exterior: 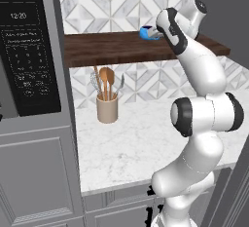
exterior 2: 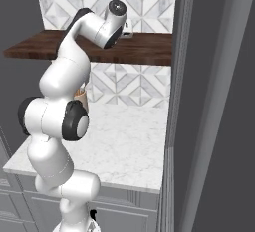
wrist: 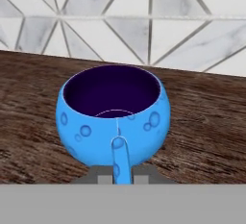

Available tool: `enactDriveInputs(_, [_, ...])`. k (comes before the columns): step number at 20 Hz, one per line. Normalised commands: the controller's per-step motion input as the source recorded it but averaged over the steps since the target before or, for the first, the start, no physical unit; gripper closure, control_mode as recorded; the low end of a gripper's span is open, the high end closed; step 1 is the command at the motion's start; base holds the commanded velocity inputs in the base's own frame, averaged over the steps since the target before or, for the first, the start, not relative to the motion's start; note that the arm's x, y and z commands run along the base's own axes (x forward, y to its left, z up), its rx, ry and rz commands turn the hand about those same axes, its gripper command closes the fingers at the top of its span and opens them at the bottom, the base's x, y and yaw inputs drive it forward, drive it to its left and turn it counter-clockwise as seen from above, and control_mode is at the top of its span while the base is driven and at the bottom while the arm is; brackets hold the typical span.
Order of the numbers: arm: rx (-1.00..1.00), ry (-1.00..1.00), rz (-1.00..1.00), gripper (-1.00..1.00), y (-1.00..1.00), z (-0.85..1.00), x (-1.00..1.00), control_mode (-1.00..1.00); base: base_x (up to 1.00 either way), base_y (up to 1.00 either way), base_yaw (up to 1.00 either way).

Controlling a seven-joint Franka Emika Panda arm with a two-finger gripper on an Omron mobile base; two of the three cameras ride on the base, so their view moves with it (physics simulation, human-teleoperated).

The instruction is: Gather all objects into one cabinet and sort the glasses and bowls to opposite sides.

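Note:
The small bright blue cup (wrist: 115, 117) stands upright on the dark wooden shelf (wrist: 202, 122), its side handle pointing toward the hand camera. My gripper (wrist: 121, 177) is at the cup's near side, with a grey fingertip on each side of the handle and pressed against it. In the left base view the blue cup (exterior: 146, 32) sits on the shelf (exterior: 107, 48) just left of my gripper (exterior: 156, 33). In the right base view the hand covers the cup, and the gripper (exterior 2: 128, 33) reaches over the shelf (exterior 2: 144, 47). The beige mugs and the reddish-brown bowl are out of view.
A tan utensil crock (exterior: 107, 108) with wooden spoons stands on the white marble counter (exterior: 131, 143) under the shelf. A black microwave (exterior: 29, 50) fills the upper left. A tall grey panel (exterior 2: 209, 126) rises at the right. Patterned tiles (wrist: 144, 21) back the shelf.

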Motion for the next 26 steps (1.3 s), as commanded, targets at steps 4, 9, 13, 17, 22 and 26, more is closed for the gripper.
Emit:
enactDriveInputs(4, [0.00, 0.00, 0.00, 1.00, 0.00, 0.00, 0.00, -1.00, 0.00, 0.00, 0.00])
enactDriveInputs(9, [0.00, 0.00, 0.00, 1.00, 0.00, 0.02, -0.02, -1.00, 0.00, 0.00, 0.00])
enactDriveInputs(13, [0.00, 0.00, 0.00, 1.00, 0.12, 0.28, -0.45, -1.00, 0.00, 0.00, 0.00])
enactDriveInputs(17, [0.00, -0.02, -0.02, 1.00, 0.22, 0.29, -0.91, -1.00, 0.00, 0.00, 0.00])
enactDriveInputs(22, [0.00, 0.00, -0.02, 1.00, 0.26, 0.06, -1.00, -1.00, 0.00, 0.00, 0.00])
enactDriveInputs(26, [0.00, 0.00, -0.05, 1.00, 0.20, 0.15, -1.00, -1.00, 0.00, 0.00, 0.00])
